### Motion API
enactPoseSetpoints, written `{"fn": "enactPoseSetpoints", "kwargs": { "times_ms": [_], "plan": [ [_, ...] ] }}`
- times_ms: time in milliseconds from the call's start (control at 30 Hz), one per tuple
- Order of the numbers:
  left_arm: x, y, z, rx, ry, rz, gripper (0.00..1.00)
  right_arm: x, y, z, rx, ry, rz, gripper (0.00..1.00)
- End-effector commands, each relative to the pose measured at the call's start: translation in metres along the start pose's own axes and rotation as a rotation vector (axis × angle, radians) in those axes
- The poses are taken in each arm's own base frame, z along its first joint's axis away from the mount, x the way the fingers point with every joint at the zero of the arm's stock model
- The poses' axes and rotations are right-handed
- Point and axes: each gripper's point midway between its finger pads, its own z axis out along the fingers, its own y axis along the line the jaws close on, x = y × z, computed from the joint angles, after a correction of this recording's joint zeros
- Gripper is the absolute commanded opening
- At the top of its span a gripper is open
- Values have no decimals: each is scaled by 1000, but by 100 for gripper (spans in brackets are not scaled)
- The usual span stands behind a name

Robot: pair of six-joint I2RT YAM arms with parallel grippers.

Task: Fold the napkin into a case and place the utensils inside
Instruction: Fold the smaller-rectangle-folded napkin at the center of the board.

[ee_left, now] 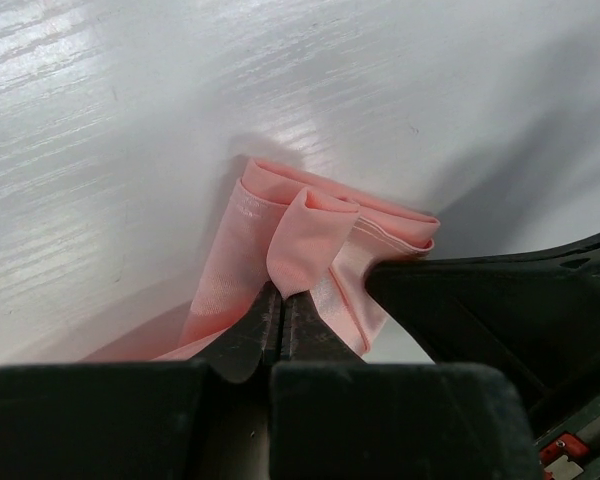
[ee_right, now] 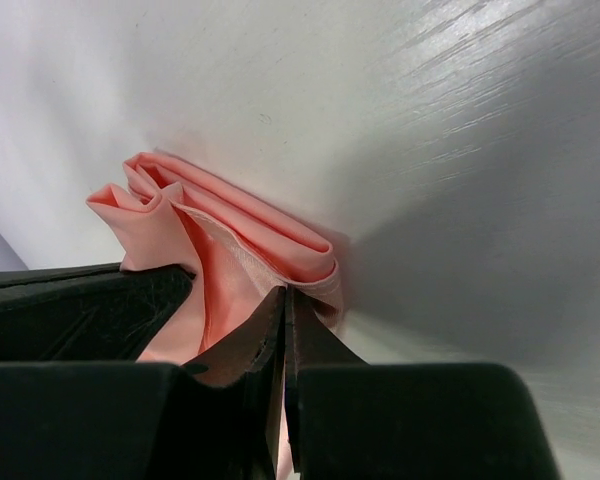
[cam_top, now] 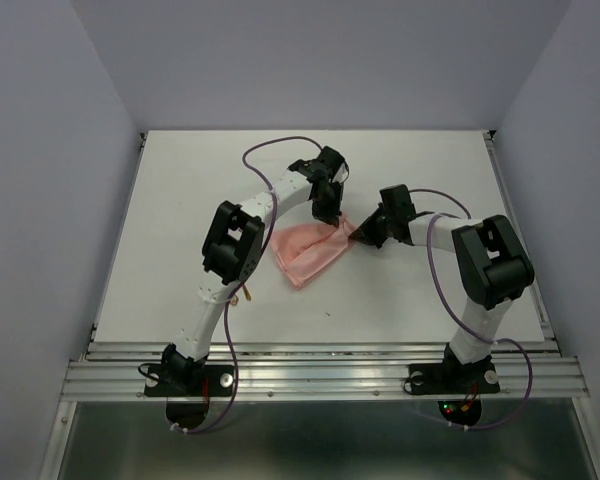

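The salmon-pink napkin [cam_top: 308, 252] lies bunched in a rough triangle at the middle of the white table. My left gripper [cam_top: 329, 214] is at its far corner, and in the left wrist view the shut jaws pinch a raised fold of the napkin [ee_left: 300, 235] at the gripper's tip [ee_left: 282, 293]. My right gripper [cam_top: 358, 233] is close beside it, at the same corner. In the right wrist view its tip [ee_right: 285, 291] is shut on the hemmed edge of the layered napkin [ee_right: 230, 225]. A thin gold-coloured sliver [cam_top: 246, 292], possibly one of the utensils, shows beside the left arm.
Both arms reach over the white table [cam_top: 180, 200] and their grippers nearly touch. The right gripper's black body [ee_left: 500, 300] fills the right of the left wrist view. The left one [ee_right: 80, 300] fills the left of the right wrist view. Grey walls enclose the table.
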Motion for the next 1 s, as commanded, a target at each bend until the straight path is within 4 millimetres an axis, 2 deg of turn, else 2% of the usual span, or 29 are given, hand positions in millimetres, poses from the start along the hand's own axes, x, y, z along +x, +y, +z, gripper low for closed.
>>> {"fn": "enactPoseSetpoints", "kwargs": {
  "times_ms": [0,167,433,700,967],
  "plan": [
    [-12,-27,-43,51,-57,34,0,14,-39,12,141,36,35,6],
    [-7,-30,-43,47,-50,43,0,14,-36,13,137,37,42,6],
    [-8,-43,-58,66,-72,47,0,13,-36,16,139,39,49,6],
    [3,-51,-47,56,-49,40,0,13,-34,17,136,42,51,6],
    [5,-51,-34,13,-58,-10,0,14,-35,18,134,46,55,6]
  ]
}}
